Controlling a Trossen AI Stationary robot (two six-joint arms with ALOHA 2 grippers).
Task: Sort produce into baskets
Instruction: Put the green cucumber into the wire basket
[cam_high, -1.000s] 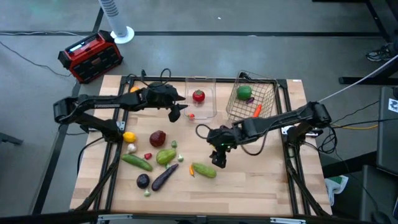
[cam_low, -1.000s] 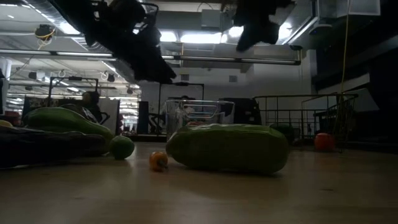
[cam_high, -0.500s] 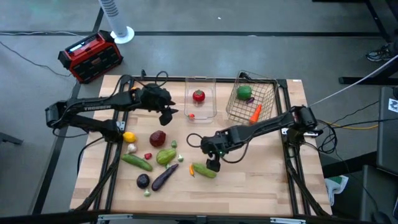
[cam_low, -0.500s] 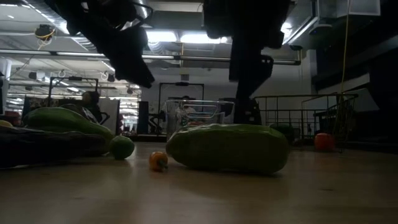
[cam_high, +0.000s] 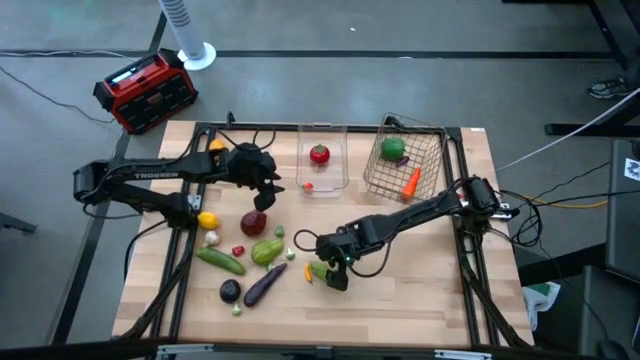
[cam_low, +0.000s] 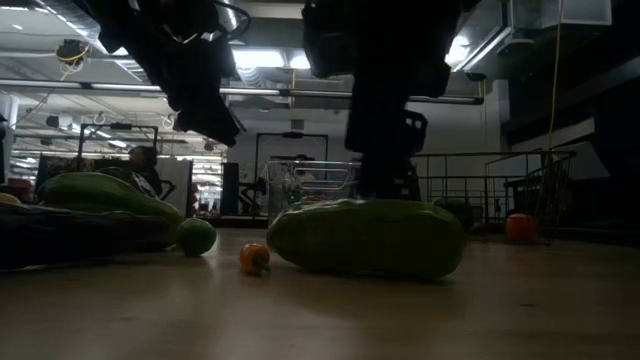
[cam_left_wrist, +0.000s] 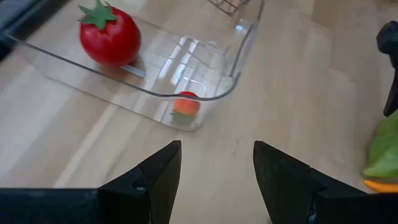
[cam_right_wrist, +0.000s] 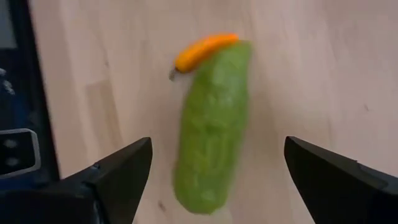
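Right wrist view: bumpy oblong green cucumber (cam_right_wrist: 211, 124).

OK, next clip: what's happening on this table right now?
Two arms are sorting toy produce. The right gripper, fingers open, is low over a green cucumber with a small orange chili at its end, not yet gripping it. The left gripper hangs open and empty near the clear bin, which holds a red tomato-like piece. The wire basket holds some vegetables; most produce lies loose.

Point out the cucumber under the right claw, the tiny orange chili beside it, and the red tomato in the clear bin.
cucumber (cam_right_wrist: 211, 124), right wrist view, middle of its body
orange chili (cam_right_wrist: 202, 50), right wrist view, mid-length
red tomato (cam_left_wrist: 109, 38), left wrist view, its red side
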